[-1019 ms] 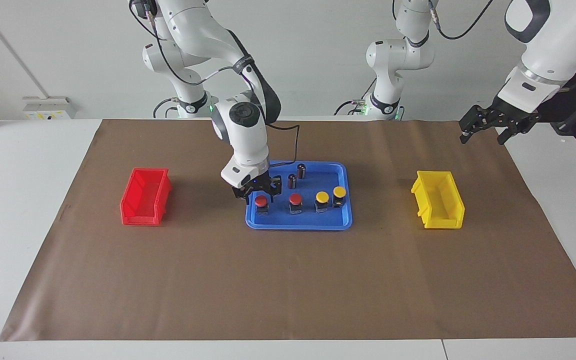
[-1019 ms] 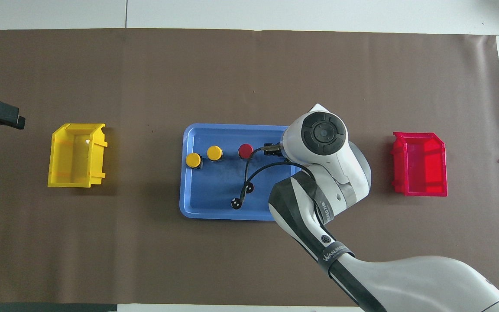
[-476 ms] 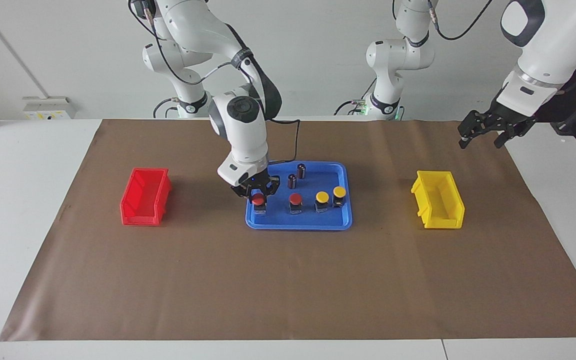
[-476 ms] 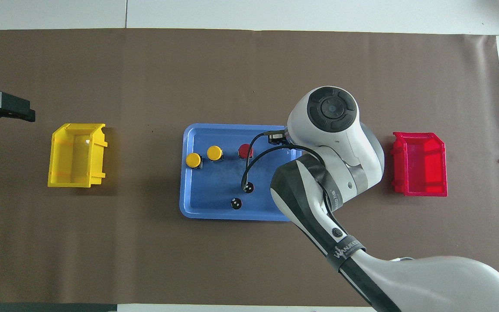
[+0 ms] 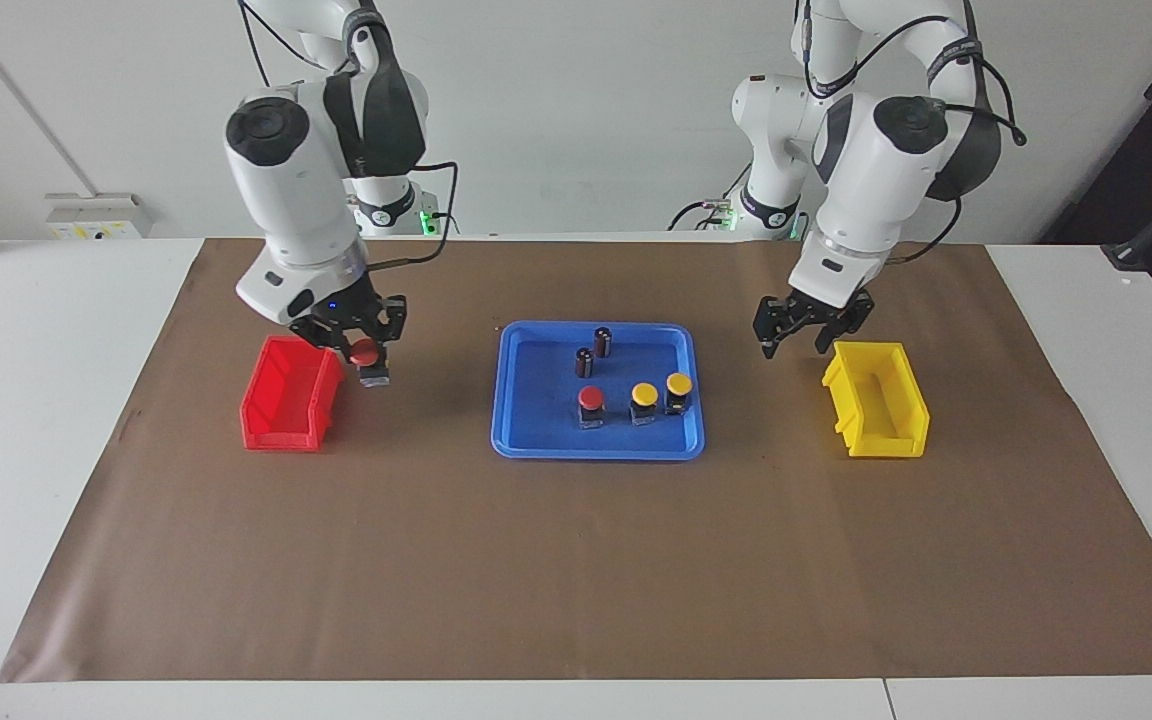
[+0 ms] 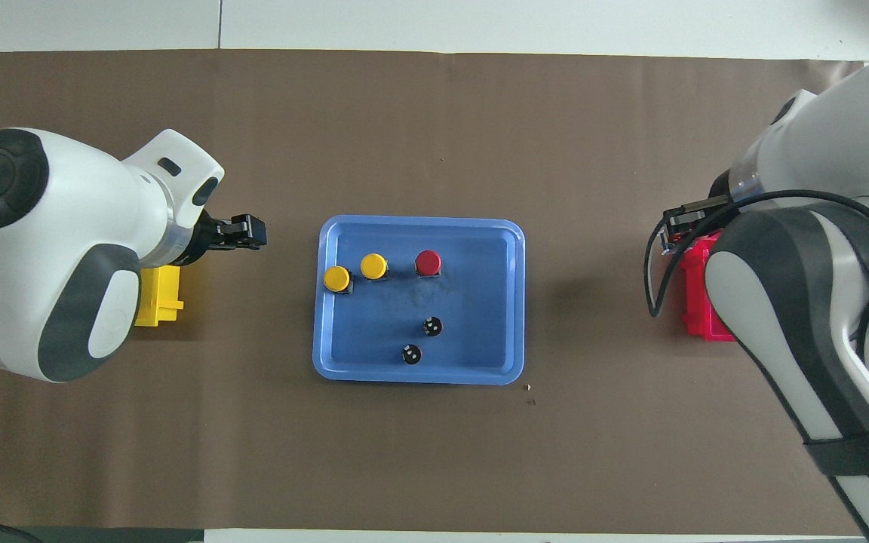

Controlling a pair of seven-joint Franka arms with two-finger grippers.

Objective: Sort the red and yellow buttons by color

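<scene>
1. The right tool (image 5: 368,345) is clamped shut on a red button (image 5: 366,353), fingertips pinching it at the cap, the dark base hanging below. A second ago it was down in the blue tray (image 5: 536,440) at this button; now it hangs beside the red bin (image 5: 281,425), at the bin's tray-side wall, not yet over the opening.
2. The left tool (image 5: 812,322) has come in from the worktop's edge and now hovers beside the yellow bin (image 5: 876,440), between the bin and the tray. It holds nothing; its fingers stand apart, partly closed.
3. In the tray one row remains: a second red button (image 5: 591,398) and two yellow buttons (image 5: 645,395) (image 5: 679,384), with two dark cylinders (image 5: 584,362) (image 5: 602,341) nearer the robots.
4. Both bins look empty from the facing side, so I judge the sort as just begun: the first red is lifted clear and needs a short carry over the red bin before release.
5. The left arm seems headed for the yellows, though it has touched none yet.
</scene>
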